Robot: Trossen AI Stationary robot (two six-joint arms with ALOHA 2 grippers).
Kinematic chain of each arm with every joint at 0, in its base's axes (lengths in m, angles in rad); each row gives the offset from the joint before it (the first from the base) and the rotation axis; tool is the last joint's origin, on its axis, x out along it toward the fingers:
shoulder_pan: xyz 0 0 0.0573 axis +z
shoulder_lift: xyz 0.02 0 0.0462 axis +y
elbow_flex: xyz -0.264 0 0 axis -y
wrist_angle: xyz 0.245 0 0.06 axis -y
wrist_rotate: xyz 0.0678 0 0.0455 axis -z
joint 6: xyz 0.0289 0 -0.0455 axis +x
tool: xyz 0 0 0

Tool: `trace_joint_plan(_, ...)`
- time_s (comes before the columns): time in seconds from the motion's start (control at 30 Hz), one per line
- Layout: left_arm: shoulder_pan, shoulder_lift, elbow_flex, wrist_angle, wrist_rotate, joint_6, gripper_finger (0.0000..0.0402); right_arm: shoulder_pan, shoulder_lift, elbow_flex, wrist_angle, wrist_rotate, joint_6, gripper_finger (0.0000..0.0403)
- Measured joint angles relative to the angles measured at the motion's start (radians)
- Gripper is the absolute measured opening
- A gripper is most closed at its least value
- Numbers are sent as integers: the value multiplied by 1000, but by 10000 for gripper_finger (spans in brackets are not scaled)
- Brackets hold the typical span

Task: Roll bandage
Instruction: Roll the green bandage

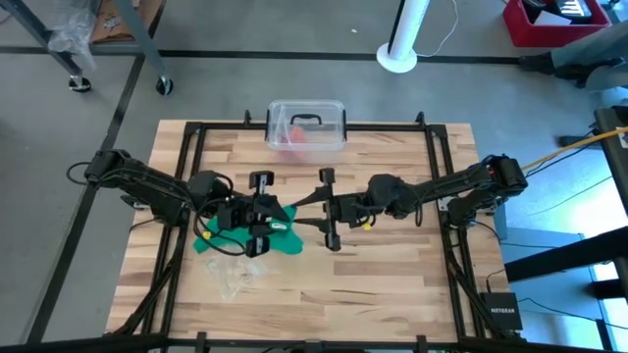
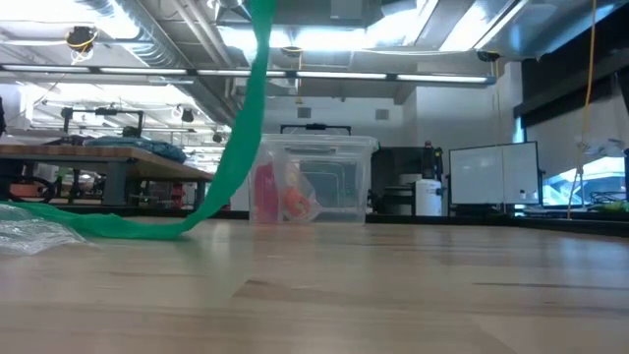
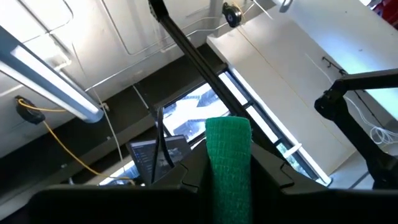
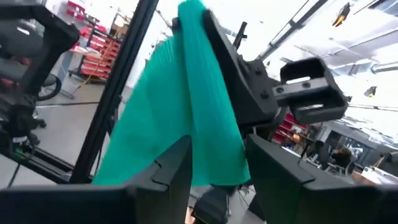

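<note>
The green bandage (image 2: 239,138) hangs as a long strip from above the low view's top down to the table, where its lower part (image 1: 228,239) lies in loose folds. My left gripper (image 1: 277,212) and my right gripper (image 1: 306,206) meet tip to tip high over the table's middle, the left nearly shut on the strip's upper part, the right still closing on it. In the left wrist view the bandage's end (image 3: 228,134) stands up past my fingers. In the right wrist view the strip (image 4: 186,106) runs from my own fingers up to the left gripper beyond. My left gripper pinches the bandage near its upper end (image 3: 227,186) between its two fingers, which slant upward. A short length of the end sticks out beyond the fingertips. The rest hangs below, out of that view. My right gripper has the bandage (image 4: 214,158) between its two fingers (image 4: 171,168), just below where the left gripper holds it. The cloth is spread wide there and narrows up toward the left gripper. The fingers come nearly level from the table's right side. The strip's upper part is held clear of the table.
A clear plastic box (image 1: 307,126) with a black handle and red contents stands at the far middle of the table. A crumpled clear wrapper (image 1: 232,277) lies near the front left, beside the bandage's folds. Black frame rails (image 1: 439,186) border the table.
</note>
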Motion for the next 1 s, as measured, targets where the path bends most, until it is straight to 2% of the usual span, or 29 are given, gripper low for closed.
trace_joint_plan(0.1,-1,0,0,-1,1,1,62,0,11,16,-14,-18,-27,154)
trace_joint_plan(0.27,-1,0,0,-1,1,-23,63,0,11,23,-36,10,-36,154)
trace_joint_plan(0.37,-1,0,0,-1,1,-20,63,0,11,27,-32,-21,-38,143)
trace_joint_plan(0.5,-1,0,0,-5,2,-24,63,1,22,51,-73,-28,-38,106)
trace_joint_plan(0.73,-1,-1,0,-24,1,-42,63,1,22,65,-111,-26,-44,19)
trace_joint_plan(0.87,-10,-8,0,-29,-100,-101,69,1,22,65,-125,-8,-56,19)
trace_joint_plan(1.0,-32,-45,0,-113,-231,-96,101,1,10,65,-165,39,-57,20)
